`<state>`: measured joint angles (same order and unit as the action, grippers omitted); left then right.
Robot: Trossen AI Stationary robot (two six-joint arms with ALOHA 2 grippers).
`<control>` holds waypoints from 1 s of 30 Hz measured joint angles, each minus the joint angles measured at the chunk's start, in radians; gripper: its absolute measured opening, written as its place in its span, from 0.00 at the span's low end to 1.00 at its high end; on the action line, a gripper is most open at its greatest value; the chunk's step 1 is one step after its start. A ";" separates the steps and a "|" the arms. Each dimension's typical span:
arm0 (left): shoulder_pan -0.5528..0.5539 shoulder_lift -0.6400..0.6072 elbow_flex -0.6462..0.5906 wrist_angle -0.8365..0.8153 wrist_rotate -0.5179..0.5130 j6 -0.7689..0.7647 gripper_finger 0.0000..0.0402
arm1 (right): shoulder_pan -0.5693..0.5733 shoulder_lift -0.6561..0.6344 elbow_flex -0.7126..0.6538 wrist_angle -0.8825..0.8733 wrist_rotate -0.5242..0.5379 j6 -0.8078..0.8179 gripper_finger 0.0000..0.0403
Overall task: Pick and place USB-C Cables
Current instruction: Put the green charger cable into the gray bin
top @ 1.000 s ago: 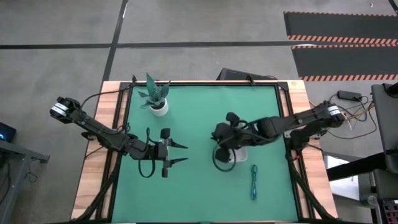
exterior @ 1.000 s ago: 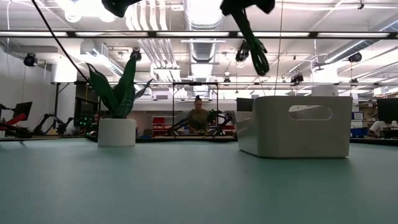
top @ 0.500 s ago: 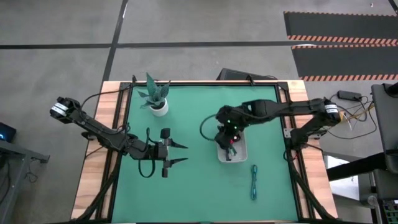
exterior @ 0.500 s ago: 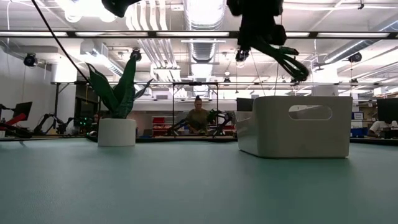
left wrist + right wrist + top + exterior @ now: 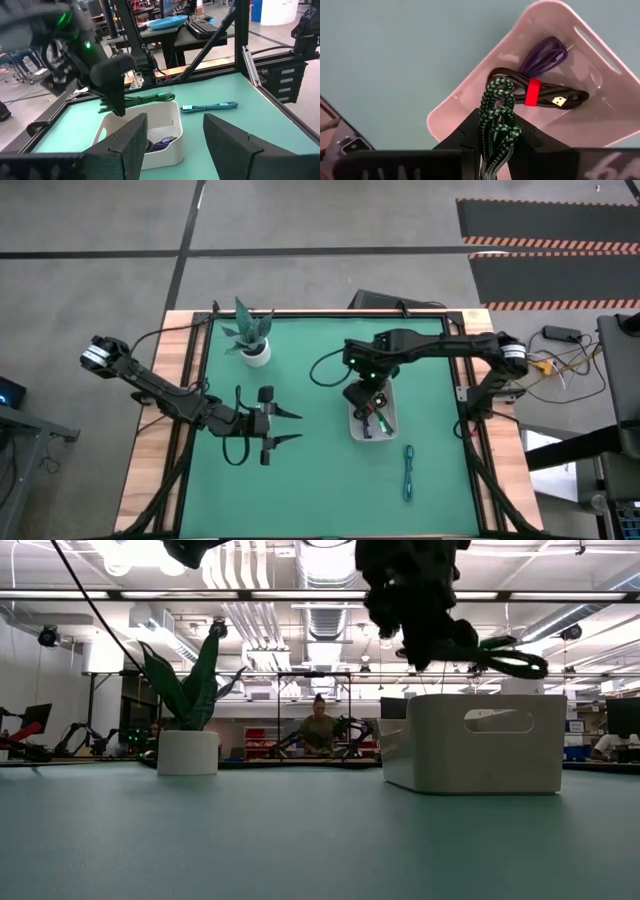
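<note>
My right gripper (image 5: 372,408) is shut on the dark green USB-C cable (image 5: 496,112) and hangs above the white tray (image 5: 390,426). Inside the tray lie a purple cable (image 5: 546,54) and a black cable with a red band (image 5: 540,93). The teal cable (image 5: 409,472) lies on the green mat on the tray's near side, also seen as the teal cable (image 5: 210,106). My left gripper (image 5: 292,427) stands open over the mat at centre left, holding nothing. My right gripper pinches the green cable bundle (image 5: 495,145) between its two fingers (image 5: 470,131). The fingers slant down from above. The bundle (image 5: 510,662) is lifted clear above the tray's rim and sticks out nearly level from the fingers.
A potted plant (image 5: 250,338) in a white pot stands at the far left of the mat. Black robot wiring (image 5: 238,442) loops beside my left arm. People sit at benches in the room beyond the table's far edge (image 5: 318,730).
My right gripper has carried the green cable from beside the tray's left side to above the tray, sinking a little and rolling its wrist. The cable first hung down below the fingers and now sticks out nearly level. My left arm has kept still.
</note>
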<state>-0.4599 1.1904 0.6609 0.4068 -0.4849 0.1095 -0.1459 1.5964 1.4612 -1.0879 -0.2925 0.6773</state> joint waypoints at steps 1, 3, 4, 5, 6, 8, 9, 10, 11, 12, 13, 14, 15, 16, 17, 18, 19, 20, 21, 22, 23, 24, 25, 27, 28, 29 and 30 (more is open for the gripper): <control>0.000 0.000 0.000 0.000 0.000 0.000 0.45 | -0.001 0.010 0.000 -0.003 0.000 0.001 0.13; 0.000 0.000 0.000 0.000 0.000 0.000 0.45 | -0.002 0.032 0.000 -0.008 -0.003 0.004 0.13; 0.000 0.000 0.000 0.000 0.000 0.000 0.45 | -0.002 0.042 0.000 -0.007 -0.003 0.004 0.13; 0.000 0.000 -0.001 0.000 0.000 0.000 0.45 | -0.002 0.052 0.000 -0.007 -0.003 0.004 0.13; 0.000 0.000 -0.002 0.000 0.000 0.000 0.45 | -0.002 0.064 0.000 -0.006 -0.003 0.004 0.13; 0.000 0.000 -0.005 0.000 0.000 -0.001 0.45 | -0.003 0.083 0.000 -0.004 -0.003 0.010 0.13; 0.000 0.000 -0.007 0.000 0.000 -0.001 0.45 | -0.003 0.092 0.000 -0.004 -0.004 0.014 0.13; 0.000 0.000 -0.008 0.000 0.000 -0.001 0.45 | -0.003 0.099 0.000 -0.003 -0.003 0.016 0.13; 0.000 0.000 -0.009 0.000 0.000 -0.002 0.45 | -0.003 0.108 0.000 -0.003 -0.004 0.018 0.13; 0.000 0.000 -0.010 0.000 0.000 -0.002 0.45 | -0.005 0.115 0.000 -0.003 -0.004 0.019 0.13; 0.000 0.000 -0.010 0.000 0.000 -0.002 0.45 | -0.005 0.122 0.000 -0.003 -0.004 0.019 0.13; 0.000 0.000 -0.011 0.000 0.000 -0.002 0.45 | -0.007 0.127 0.000 -0.003 -0.003 0.019 0.13; 0.000 0.000 -0.011 0.000 0.000 -0.002 0.45 | -0.009 0.134 0.000 -0.003 -0.004 0.020 0.13; 0.000 0.000 -0.012 0.001 0.000 -0.002 0.45 | -0.011 0.139 0.000 -0.005 -0.004 0.022 0.13; 0.000 0.000 -0.012 0.001 0.000 -0.001 0.45 | -0.014 0.142 0.001 -0.007 -0.004 0.022 0.13; 0.000 0.000 -0.012 0.001 0.000 -0.001 0.45 | -0.018 0.146 0.001 -0.006 -0.003 0.022 0.13; 0.000 0.000 -0.013 0.000 0.000 -0.002 0.45 | -0.020 0.150 0.001 -0.003 -0.004 0.022 0.13; 0.000 0.000 -0.013 0.001 0.000 -0.001 0.45 | -0.024 0.154 0.001 -0.003 -0.004 0.023 0.13; 0.000 0.000 -0.013 0.000 0.000 -0.001 0.45 | -0.029 0.155 0.001 -0.007 -0.004 0.022 0.13; 0.000 0.000 -0.013 0.001 0.000 -0.001 0.45 | -0.033 0.155 0.001 -0.008 -0.004 0.022 0.13; 0.000 0.000 -0.013 0.001 0.000 -0.001 0.45 | -0.038 0.156 0.001 -0.005 -0.004 0.022 0.13; 0.000 0.000 -0.013 0.001 0.000 -0.001 0.45 | -0.043 0.156 0.001 -0.004 -0.004 0.022 0.13; 0.000 0.000 -0.013 0.001 0.000 0.000 0.45 | -0.049 0.155 0.001 -0.005 -0.003 0.022 0.13; 0.000 0.000 -0.013 0.001 0.000 0.000 0.45 | -0.057 0.155 0.001 -0.002 0.000 0.022 0.13; 0.000 0.000 -0.013 0.001 0.000 0.000 0.45 | -0.059 0.155 0.001 -0.001 0.003 0.021 0.13; 0.000 0.000 -0.013 0.001 0.000 0.000 0.45 | -0.062 0.155 0.001 -0.001 0.004 0.021 0.13; 0.000 0.000 -0.013 0.002 0.000 0.000 0.45 | -0.065 0.156 0.001 -0.001 0.004 0.020 0.13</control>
<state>-0.4596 1.1904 0.6483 0.4084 -0.4847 0.1097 -0.2104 1.7528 1.4620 -1.0893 -0.2882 0.6971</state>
